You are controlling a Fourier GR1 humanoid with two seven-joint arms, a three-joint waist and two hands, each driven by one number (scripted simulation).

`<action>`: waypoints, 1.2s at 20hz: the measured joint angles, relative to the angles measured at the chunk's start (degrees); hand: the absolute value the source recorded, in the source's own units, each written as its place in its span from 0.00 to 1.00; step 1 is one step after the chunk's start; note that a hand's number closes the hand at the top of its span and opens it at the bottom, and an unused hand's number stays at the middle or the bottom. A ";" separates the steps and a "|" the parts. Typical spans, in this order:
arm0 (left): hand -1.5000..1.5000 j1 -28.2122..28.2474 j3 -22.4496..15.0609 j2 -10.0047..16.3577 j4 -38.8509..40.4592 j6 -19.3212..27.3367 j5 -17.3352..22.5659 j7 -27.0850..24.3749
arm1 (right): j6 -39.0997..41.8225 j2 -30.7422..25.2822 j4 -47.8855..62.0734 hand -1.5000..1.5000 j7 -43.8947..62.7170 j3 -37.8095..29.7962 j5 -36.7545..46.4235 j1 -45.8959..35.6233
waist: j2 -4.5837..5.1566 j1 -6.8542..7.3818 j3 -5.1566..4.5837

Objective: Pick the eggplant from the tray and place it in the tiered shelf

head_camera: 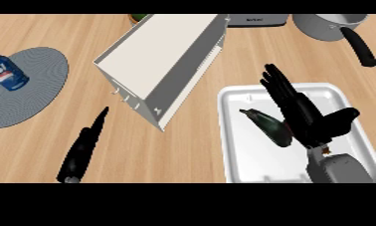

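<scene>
A dark eggplant point(269, 125) lies in the white tray point(238, 158) at the lower right, its stem end pointing up-left. My right hand point(301, 113) hovers over the tray just right of the eggplant, fingers straight and open, thumb spread to the right; whether it touches the eggplant I cannot tell. The white tiered shelf point(165, 65) stands in the middle of the counter, left of the tray. My left hand point(82, 150) shows at the lower left, edge-on, fingers straight and pointing up, holding nothing.
A grey round placemat point(37, 90) with a blue can point(10, 74) lies at the far left. A grey pot point(327, 26) with a black handle point(360, 47) sits at the back right. A grey appliance point(255, 20) stands behind the shelf.
</scene>
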 measured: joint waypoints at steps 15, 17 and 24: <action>0.50 -2.62 2.85 -0.15 -3.61 -5.95 2.80 -5.44 | 3.73 -21.40 21.03 0.00 7.87 -9.32 13.40 -7.17 | 2.48 2.00 0.31; 0.50 -2.54 3.17 -0.38 -3.26 -6.30 2.59 -5.64 | 7.03 -20.88 21.45 0.00 6.22 -9.12 12.90 -8.10 | 2.43 1.95 0.35; 0.50 -3.22 3.46 -1.69 -2.53 -6.61 1.71 -4.97 | 17.86 -21.65 13.36 0.00 18.19 -5.13 10.16 -14.02 | 2.19 1.74 0.28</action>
